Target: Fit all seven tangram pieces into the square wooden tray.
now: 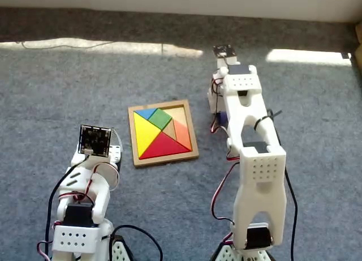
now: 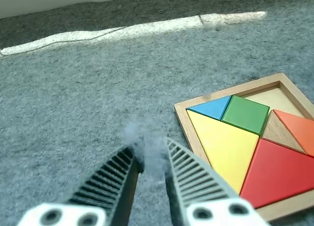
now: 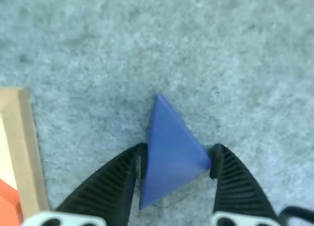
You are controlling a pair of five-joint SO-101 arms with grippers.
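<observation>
Tangram tray flat near the middle of the grey carpeted surface, between the two arms. Seated inside: light blue triangle, green square, yellow triangle, red triangle, orange piece, plain wooden triangle. Dark blue triangle just outside the tray's edge nearest the right arm, pinched by the right claw; resting or lifted, impossible to tell. Left claw narrowly parted over the surface, near the tray's opposite edge.
</observation>
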